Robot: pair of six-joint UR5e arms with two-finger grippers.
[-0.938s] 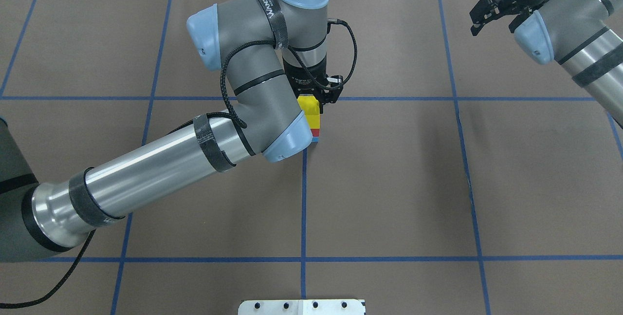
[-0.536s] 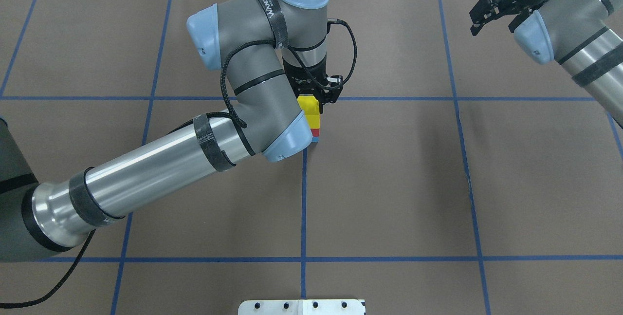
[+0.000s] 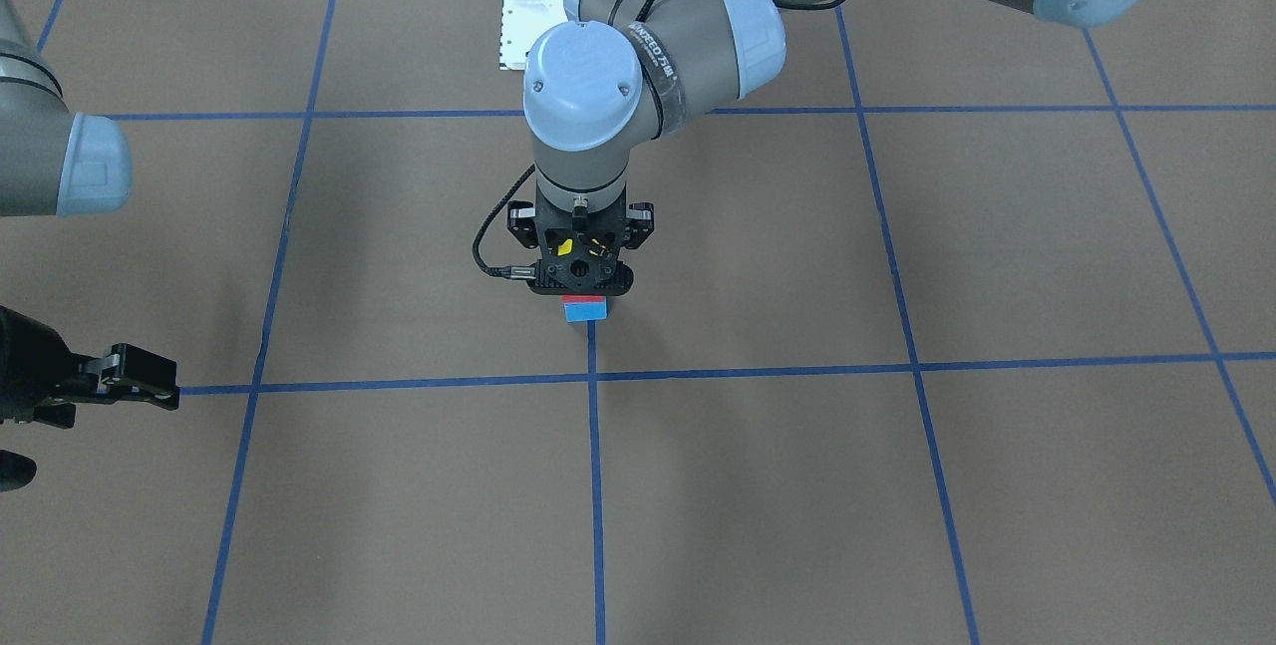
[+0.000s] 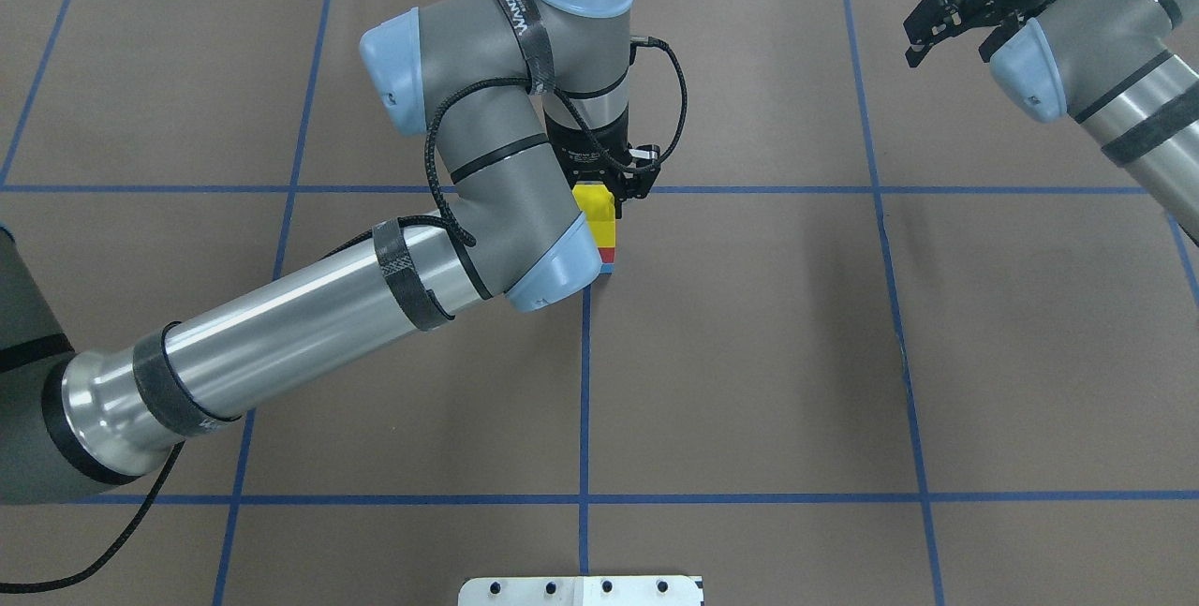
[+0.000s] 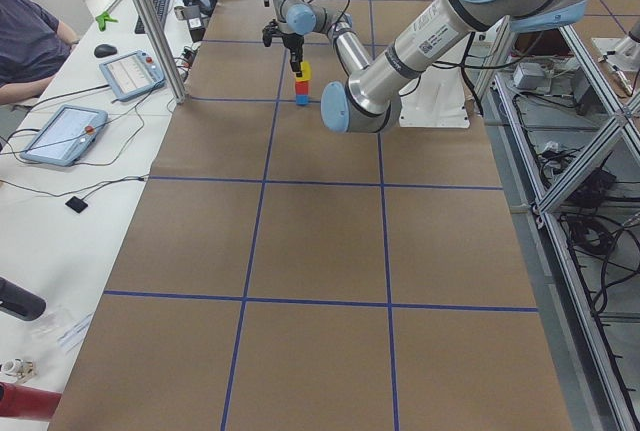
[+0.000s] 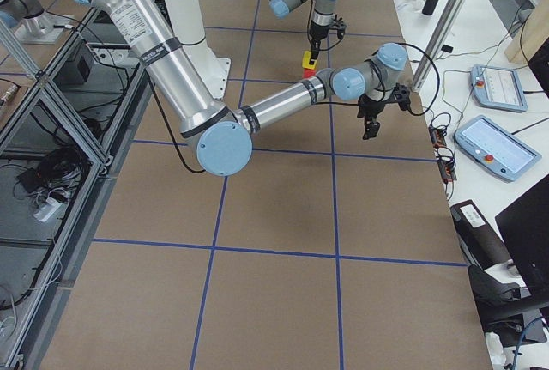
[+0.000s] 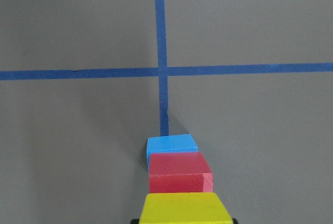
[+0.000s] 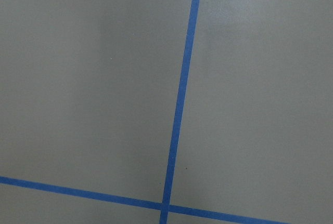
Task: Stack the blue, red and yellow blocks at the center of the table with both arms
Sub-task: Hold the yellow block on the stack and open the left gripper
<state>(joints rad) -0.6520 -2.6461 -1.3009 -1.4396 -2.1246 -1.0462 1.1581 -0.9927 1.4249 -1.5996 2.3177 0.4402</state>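
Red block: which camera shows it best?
The left wrist-mounted view: the red block shows its top and one side, stacked between the blue block and yellow block. Overhead and front-facing views show only a thin red strip. The side views show it tiny, and the right wrist-mounted view misses it.

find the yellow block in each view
Front-facing: hidden under the left tool, above the red block.
Overhead: yellow block at centre.
Exterior left: yellow block top centre.
Exterior right: yellow block top centre.
Left wrist: yellow block bottom edge.
Right wrist: not in it.
Shared landmark: blue tape crossing nearest the blue block.
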